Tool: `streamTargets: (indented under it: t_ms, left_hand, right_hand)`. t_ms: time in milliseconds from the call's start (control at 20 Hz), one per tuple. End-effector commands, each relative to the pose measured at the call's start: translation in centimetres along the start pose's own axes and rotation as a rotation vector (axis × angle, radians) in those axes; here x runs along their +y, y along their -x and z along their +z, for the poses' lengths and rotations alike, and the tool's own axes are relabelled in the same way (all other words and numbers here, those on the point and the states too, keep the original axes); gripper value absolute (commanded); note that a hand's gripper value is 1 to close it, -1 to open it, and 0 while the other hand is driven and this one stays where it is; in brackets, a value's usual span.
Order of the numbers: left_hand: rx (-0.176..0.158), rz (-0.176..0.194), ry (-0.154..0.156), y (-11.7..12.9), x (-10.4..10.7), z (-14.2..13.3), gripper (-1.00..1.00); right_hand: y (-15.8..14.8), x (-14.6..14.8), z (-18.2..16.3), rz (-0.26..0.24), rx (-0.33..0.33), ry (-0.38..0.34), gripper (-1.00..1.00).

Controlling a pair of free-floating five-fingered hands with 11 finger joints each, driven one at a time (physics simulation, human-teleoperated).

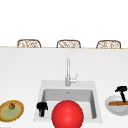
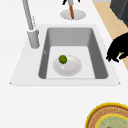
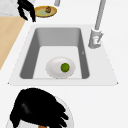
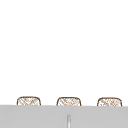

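My left hand (image 1: 41,107) hangs over the front left corner of the sink (image 1: 40,100), fingers relaxed and pointing down, holding nothing. The left side view has it at the sink's right rim (image 2: 117,50). My right hand (image 1: 121,91) hovers over a white plate (image 1: 110,107) right of the sink, fingers spread downward just above a brown stick (image 1: 117,103) lying on it. Seen from the right, this hand (image 3: 37,107) covers most of the plate. Inside the basin sits a white bowl (image 2: 72,67) holding a small green ball (image 2: 62,59). A big red sphere (image 1: 67,114) stands before the sink's front edge.
The tall faucet (image 1: 67,72) rises behind the basin. A yellow plate (image 1: 5,112) with a small brown item (image 1: 11,106) lies on the white counter left of the sink. Three woven stools (image 1: 29,43) stand beyond the counter's far edge.
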Motion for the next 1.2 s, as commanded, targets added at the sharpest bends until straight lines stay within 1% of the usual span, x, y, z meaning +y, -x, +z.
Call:
streamTargets:
  t_ms: [0, 150, 350, 600, 850, 1050, 1150]
  left_hand:
    - [0.000, 0.000, 0.000, 0.0, 0.0, 0.0, 0.00]
    - [0.000, 0.000, 0.000, 0.0, 0.0, 0.0, 0.00]
    - [0.000, 0.000, 0.000, 0.0, 0.0, 0.0, 0.00]
    - [0.000, 0.000, 0.000, 0.0, 0.0, 0.0, 0.00]
    - [0.000, 0.000, 0.000, 0.0, 0.0, 0.0, 0.00]
    - [0.000, 0.000, 0.000, 0.0, 0.0, 0.0, 0.00]
    - [0.000, 0.000, 0.000, 0.0, 0.0, 0.0, 0.00]
  right_hand:
    - [-2.6, -0.9, 0.5, 0.030, -0.011, 0.009, -1.00]
    - [-4.6, -1.2, 1.2, 0.023, -0.003, 0.025, -1.00]
    - [-7.3, -2.0, 2.6, 0.021, -0.009, 0.015, -1.00]
    - [-10.8, -2.0, 4.2, 0.019, -0.009, 0.014, -1.00]
    - [-13.6, -0.9, 6.0, 0.014, -0.029, 0.023, -1.00]
    - [-16.2, 0.0, 7.4, 0.013, -0.019, 0.055, -1.00]
    - [-16.9, 0.7, 8.1, 0.021, -0.021, 0.064, -1.00]
